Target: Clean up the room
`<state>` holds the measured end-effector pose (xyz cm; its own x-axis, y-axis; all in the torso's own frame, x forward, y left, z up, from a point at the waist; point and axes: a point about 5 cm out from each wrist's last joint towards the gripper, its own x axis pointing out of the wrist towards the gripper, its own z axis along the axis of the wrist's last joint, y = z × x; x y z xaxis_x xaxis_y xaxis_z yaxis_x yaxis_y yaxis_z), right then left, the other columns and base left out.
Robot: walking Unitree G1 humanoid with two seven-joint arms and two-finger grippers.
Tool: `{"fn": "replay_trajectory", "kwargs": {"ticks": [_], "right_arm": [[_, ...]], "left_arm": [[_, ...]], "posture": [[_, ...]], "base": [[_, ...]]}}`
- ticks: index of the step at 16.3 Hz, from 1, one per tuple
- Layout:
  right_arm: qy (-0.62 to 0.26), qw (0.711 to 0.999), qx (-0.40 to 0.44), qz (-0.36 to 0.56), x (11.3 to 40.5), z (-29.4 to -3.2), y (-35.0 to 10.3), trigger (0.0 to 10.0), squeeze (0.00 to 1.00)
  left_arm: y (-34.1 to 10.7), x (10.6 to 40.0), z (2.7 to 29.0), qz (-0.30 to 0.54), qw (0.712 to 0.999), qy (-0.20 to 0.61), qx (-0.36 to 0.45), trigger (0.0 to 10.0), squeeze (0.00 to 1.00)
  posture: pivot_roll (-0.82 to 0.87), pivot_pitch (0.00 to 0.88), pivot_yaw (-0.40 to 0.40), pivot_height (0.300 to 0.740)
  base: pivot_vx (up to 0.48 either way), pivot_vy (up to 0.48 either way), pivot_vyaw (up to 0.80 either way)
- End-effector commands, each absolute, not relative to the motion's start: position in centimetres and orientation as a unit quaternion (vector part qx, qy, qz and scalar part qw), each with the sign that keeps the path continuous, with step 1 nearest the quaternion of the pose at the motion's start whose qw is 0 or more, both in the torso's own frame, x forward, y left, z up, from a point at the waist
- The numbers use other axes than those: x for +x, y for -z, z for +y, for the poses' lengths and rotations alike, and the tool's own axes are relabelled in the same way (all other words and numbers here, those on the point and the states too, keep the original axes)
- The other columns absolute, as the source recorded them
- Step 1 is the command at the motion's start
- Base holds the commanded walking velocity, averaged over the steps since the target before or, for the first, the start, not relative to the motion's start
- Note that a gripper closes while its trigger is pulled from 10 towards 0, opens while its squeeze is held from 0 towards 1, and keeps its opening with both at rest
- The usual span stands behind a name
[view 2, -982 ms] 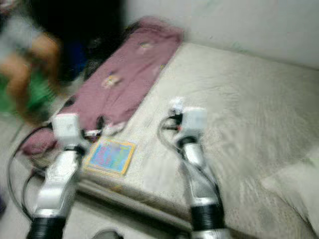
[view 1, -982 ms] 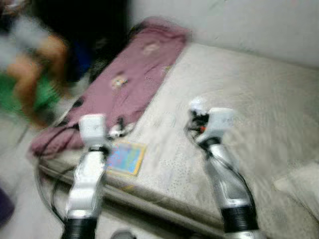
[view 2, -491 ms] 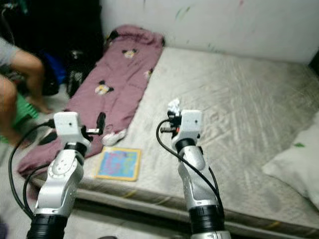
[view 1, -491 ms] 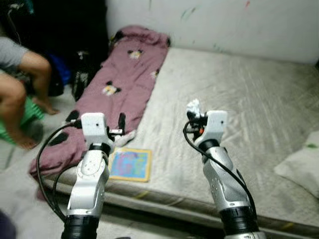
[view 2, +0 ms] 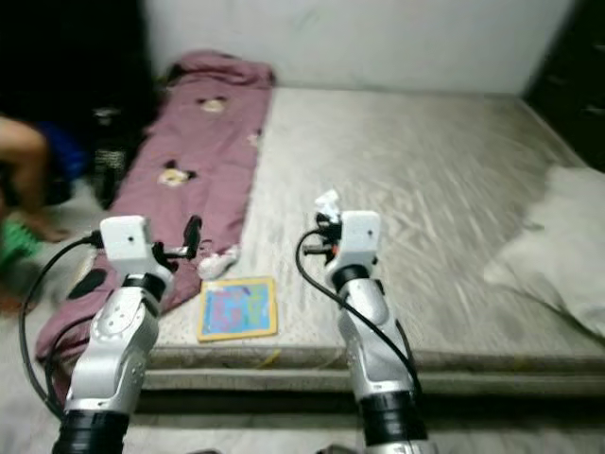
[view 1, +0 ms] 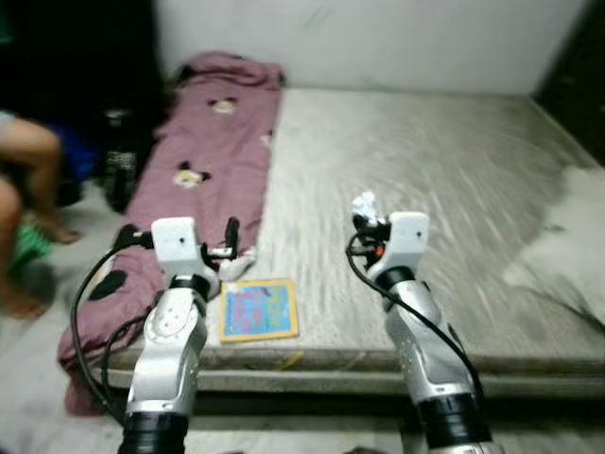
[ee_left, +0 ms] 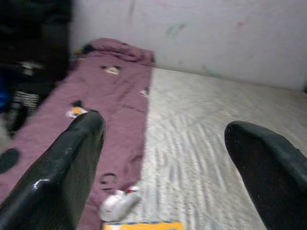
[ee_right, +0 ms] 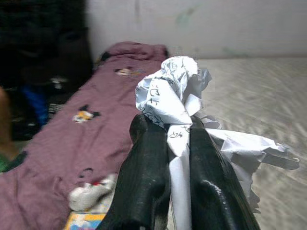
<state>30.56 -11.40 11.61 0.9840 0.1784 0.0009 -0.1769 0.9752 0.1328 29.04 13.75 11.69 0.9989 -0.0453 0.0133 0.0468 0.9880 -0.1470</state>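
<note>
My right gripper [ee_right: 168,136] is shut on a crumpled white paper [ee_right: 173,91] with black writing, held above the grey mattress [view 1: 425,161]; from the head the paper [view 1: 364,204] shows at the gripper's tip. My left gripper [ee_left: 163,143] is open with nothing between its fingers [ee_left: 72,158], raised over the mattress's near left corner [view 1: 230,236]. A colourful book [view 1: 258,309] lies flat near that corner, and a small white crumpled thing [ee_left: 117,205] rests just beyond it beside the purple blanket [view 1: 203,151].
The purple blanket with cartoon prints runs along the mattress's left side and hangs to the floor. A white pillow [view 2: 558,236] lies at the right. A person's legs [view 1: 24,180] are at the far left, near dark objects [view 1: 118,170] on the floor. A white wall stands behind.
The camera has swung right: the bed now lies squarer, the pillow shows more and the person has slid toward the left edge. Both grippers have turned and shifted but sit in much the same place in the head view, the paper still gripped.
</note>
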Motion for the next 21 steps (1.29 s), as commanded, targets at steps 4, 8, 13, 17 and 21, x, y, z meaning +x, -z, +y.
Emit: {"fn": "replay_trajectory", "kwargs": {"ticks": [4, 8, 13, 17, 21], "right_arm": [[-0.092, 0.994, 0.065, 0.004, 30.47, -11.50, -11.62, 10.0, 0.00], [-0.096, 0.993, 0.063, 0.004, 30.49, -11.47, -11.62, 10.0, 0.00], [-0.106, 0.992, 0.063, 0.003, 30.41, -11.20, -11.64, 10.0, 0.00], [-0.119, 0.989, 0.084, -0.012, 30.26, -10.86, -12.16, 10.0, 0.00], [-0.119, 0.990, 0.078, -0.006, 30.30, -10.65, -12.06, 10.0, 0.00]], "left_arm": [[-12.07, 29.15, 13.34, -0.012, 0.996, 0.035, -0.085, 10.0, 0.00], [-12.08, 29.18, 13.37, -0.012, 0.996, 0.030, -0.086, 10.0, 0.00], [-12.10, 29.19, 13.33, -0.011, 0.996, 0.033, -0.086, 10.0, 0.00], [-12.16, 29.20, 13.37, -0.012, 0.996, 0.034, -0.085, 10.0, 0.00], [-12.72, 29.18, 13.93, -0.034, 0.997, 0.021, -0.062, 10.0, 0.00]], "posture": [[0.05, 0.000, 0.004, 0.740], [0.05, 0.000, 0.003, 0.740], [0.05, 0.000, 0.005, 0.740], [0.05, 0.000, 0.005, 0.740], [0.05, 0.000, 0.006, 0.740]], "base": [[0.000, 0.480, 0.00], [0.000, 0.480, 0.00], [0.000, 0.480, 0.00], [0.000, 0.480, 0.00], [0.000, 0.360, 0.00]]}}
